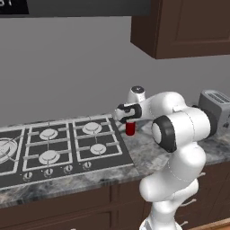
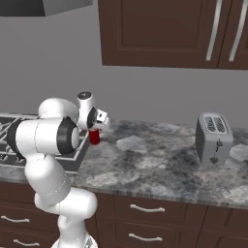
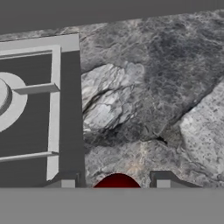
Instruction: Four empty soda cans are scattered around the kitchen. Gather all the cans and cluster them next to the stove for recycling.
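At stove edge: stove [image 1: 58, 148] is sitting at the left of the granite counter [image 2: 160, 164]; its right rim is running just beside the drop spot.
Gripper: gripper [image 1: 129, 120] is open above one red soda can [image 1: 130, 129], jaws clear of its upper part, the can standing just off the stove's right edge.
Can position: the can base is touching the counter.
Risk 1: bumping is likely tipping the empty can, and it could be rolling onto the burner grates [image 1: 92, 134].
Risk 2: drifting left is pushing the can onto the cooktop rim [image 3: 65, 105] instead of beside it.
Risk 3: retracting sideways is risking a finger knocking the can over.
Left base view: is showing the burners and knob row [image 1: 49, 170] in part.
Right base view: is showing the toaster [image 2: 213, 138] well apart on the right, plus free counter between.
Hand view: is showing the can top [image 3: 117, 181] between the fingertips [image 3: 162, 180], with bare granite directly ahead.
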### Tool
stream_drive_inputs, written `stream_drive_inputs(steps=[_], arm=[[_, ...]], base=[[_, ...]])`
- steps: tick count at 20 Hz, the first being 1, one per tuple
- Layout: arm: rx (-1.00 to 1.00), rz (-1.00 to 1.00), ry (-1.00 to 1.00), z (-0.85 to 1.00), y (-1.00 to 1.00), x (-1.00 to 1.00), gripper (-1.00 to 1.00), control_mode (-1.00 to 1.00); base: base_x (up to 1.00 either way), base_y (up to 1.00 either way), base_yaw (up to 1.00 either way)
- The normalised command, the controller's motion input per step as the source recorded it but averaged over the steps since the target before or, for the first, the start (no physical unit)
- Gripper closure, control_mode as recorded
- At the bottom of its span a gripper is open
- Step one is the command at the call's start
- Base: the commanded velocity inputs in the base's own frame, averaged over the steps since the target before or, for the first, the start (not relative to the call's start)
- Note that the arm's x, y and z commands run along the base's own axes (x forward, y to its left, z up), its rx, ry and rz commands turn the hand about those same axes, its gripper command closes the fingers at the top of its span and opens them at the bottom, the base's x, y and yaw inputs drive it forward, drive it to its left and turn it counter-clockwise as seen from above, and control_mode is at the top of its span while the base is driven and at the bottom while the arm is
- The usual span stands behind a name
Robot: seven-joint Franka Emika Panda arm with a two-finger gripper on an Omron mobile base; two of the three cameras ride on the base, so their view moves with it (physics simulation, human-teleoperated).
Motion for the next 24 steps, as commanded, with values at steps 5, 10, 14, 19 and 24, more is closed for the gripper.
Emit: stream_drive_inputs(steps=[5,10,14,19,24], arm=[[0.05,-0.01,-0.08,-0.19,0.08,0.02,1.00,-1.00],[0.04,0.00,-0.07,-0.17,0.07,0.01,1.00,-1.00],[0.01,0.00,-0.01,-0.03,0.01,0.00,1.00,-1.00],[-0.02,0.00,0.06,-0.25,0.00,0.14,1.00,-1.00],[0.00,0.00,0.02,-0.09,0.02,0.06,-1.00,-1.00]], base=[[0.00,0.00,0.00],[0.00,0.00,0.00],[0.00,0.00,0.00],[0.00,0.00,0.00],[0.00,0.00,0.00]])
